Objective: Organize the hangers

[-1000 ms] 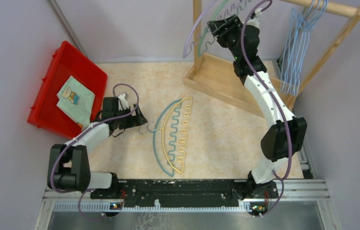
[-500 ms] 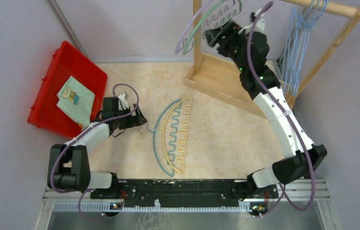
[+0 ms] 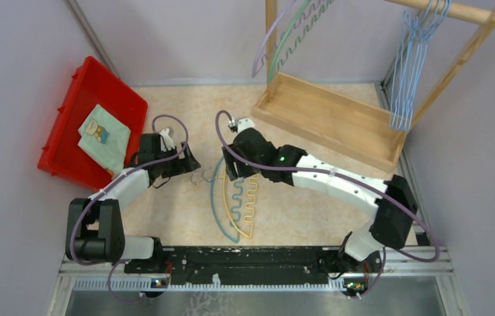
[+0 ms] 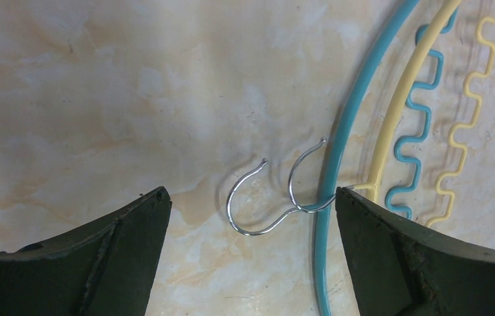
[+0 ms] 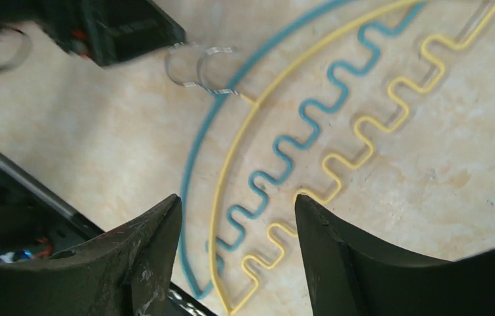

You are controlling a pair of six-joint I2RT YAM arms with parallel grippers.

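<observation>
Two overlapped hangers, blue hanger (image 4: 319, 263) and yellow hanger (image 4: 399, 108), are laid at the middle of the table (image 3: 297, 217), judged light and springy, best pinched beside the metal hooks (image 4: 232, 210); left gripper (image 4: 248, 197) and right gripper (image 5: 237, 201) are held wide, empty

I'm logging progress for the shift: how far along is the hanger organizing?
Done: the light-blue wire hangers, purple hanger and green hanger hang up at the wooden rack.
In hand: nothing is gripped. The right gripper hovers open over the blue hanger and yellow hanger. The left gripper sits open by their metal hooks.
Left: those two lie on the table, not yet hung.
</observation>
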